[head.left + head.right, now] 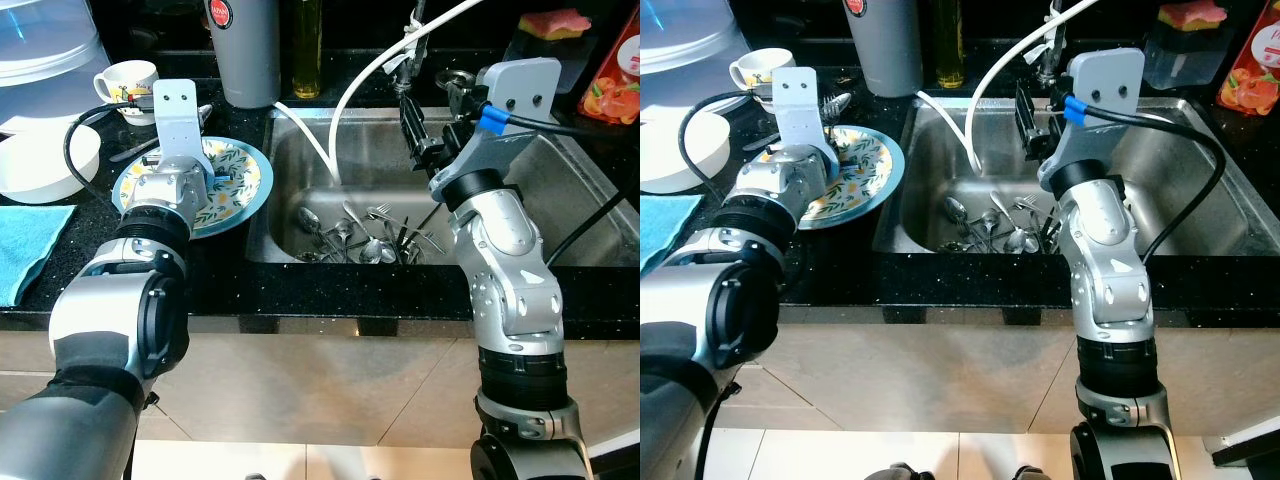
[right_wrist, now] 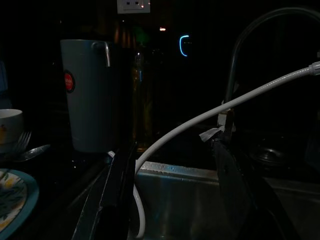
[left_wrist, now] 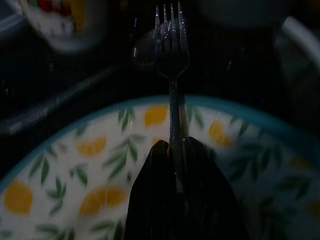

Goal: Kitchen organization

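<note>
Left pincer point(image 3: 172, 150): fingers closed on the handle of a fork point(image 3: 171, 55), held over the lemon-patterned plate point(image 1: 240, 195) on the black table point(image 1: 300, 285). Right pincer point(image 2: 172, 165): fingers spread wide, holding nothing, above the sink point(image 1: 570, 200). Loose cutlery point(image 1: 365, 240) lies in the sink.

One plate point(image 1: 245, 180), one cup point(image 1: 125, 82), one sponge point(image 1: 555, 22) (spoons uncountable).
</note>
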### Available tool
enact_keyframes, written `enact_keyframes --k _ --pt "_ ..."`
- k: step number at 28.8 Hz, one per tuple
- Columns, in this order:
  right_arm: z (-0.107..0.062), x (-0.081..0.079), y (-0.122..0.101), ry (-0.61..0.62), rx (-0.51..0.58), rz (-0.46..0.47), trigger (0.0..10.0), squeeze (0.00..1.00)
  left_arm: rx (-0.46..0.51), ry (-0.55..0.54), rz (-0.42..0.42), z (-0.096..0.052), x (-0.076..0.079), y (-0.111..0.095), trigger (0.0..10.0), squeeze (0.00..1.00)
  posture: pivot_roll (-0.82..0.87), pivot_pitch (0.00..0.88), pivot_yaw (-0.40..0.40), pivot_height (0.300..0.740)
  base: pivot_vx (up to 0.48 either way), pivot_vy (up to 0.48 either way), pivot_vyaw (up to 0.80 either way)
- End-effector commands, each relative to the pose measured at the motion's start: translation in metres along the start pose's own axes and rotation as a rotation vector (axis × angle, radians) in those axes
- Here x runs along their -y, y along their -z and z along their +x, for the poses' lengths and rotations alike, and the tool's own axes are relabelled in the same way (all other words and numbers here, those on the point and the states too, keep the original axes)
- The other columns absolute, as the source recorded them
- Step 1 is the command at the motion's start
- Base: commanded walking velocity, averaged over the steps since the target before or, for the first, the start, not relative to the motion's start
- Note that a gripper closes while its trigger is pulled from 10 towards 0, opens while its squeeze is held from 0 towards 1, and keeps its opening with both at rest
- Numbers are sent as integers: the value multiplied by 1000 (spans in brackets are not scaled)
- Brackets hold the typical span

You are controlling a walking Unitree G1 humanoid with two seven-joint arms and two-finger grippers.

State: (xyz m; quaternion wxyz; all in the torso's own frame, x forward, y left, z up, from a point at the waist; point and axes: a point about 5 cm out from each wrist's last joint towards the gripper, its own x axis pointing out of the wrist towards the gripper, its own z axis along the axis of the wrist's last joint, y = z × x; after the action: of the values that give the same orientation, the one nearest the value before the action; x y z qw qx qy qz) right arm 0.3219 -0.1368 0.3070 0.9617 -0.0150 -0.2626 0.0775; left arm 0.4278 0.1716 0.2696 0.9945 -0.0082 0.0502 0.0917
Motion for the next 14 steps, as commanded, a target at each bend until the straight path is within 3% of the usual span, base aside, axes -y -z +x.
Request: enact_keyframes --k 1,5,9,11,12,14 --pt "-2 -1 3 -2 -18 10 10000 0 114 27 1 -2 3 -25 10000 0 68 138 46 740 0 0 0" --pt "-1 -1 3 -2 -15 9 10000 0 204 133 60 -8 22 -41 10000 0 69 131 45 740 0 0 0" --pt "-1 -1 3 -1 -12 7 10000 0 209 209 58 -11 33 -43 10000 0 68 127 47 740 0 0 0" --pt "-1 1 2 3 -12 5 10000 0 216 404 93 -21 61 -39 10000 0 68 121 46 740 0 0 0" --pt "-1 1 2 3 -12 5 10000 0 216 404 93 -21 61 -39 10000 0 68 121 46 740 0 0 0" --pt "-2 0 3 3 -13 4 10000 0 241 606 131 -35 86 -32 10000 0 68 118 46 740 0 0 0"
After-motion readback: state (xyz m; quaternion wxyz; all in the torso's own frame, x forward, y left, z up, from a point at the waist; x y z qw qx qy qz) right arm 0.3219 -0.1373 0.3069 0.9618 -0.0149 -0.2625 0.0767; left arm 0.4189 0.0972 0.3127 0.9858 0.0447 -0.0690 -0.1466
